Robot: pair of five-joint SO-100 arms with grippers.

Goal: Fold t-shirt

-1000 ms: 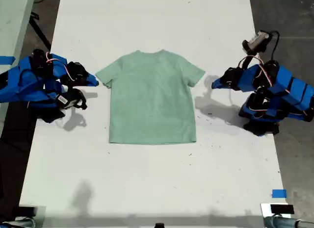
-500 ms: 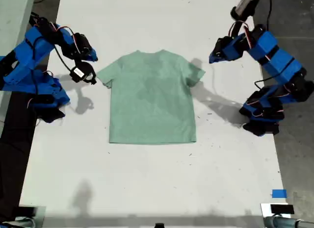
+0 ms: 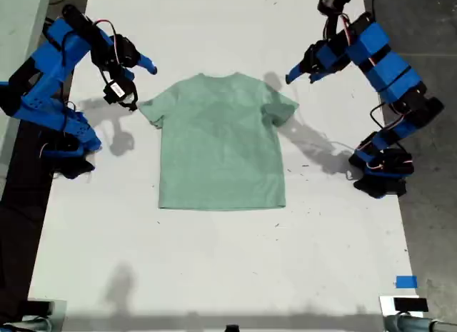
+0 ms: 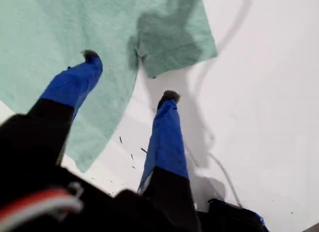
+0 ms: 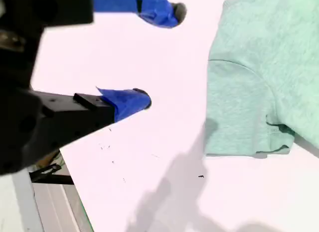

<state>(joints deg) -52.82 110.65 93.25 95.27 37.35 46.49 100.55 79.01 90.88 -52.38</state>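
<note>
mint t-shirt (image 3: pixel 221 143) flat on a smooth white desk (image 3: pixel 214 260), dark floor around.
soft matte cloth, sleeves spread; my first end effector (image 4: pixel 128 77) and my second end effector (image 5: pixel 162 55) both spread wide, empty.

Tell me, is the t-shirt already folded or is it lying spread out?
Spread out. The t-shirt lies flat on the white table, both sleeves extended and the hem straight, with no fold visible.
</note>
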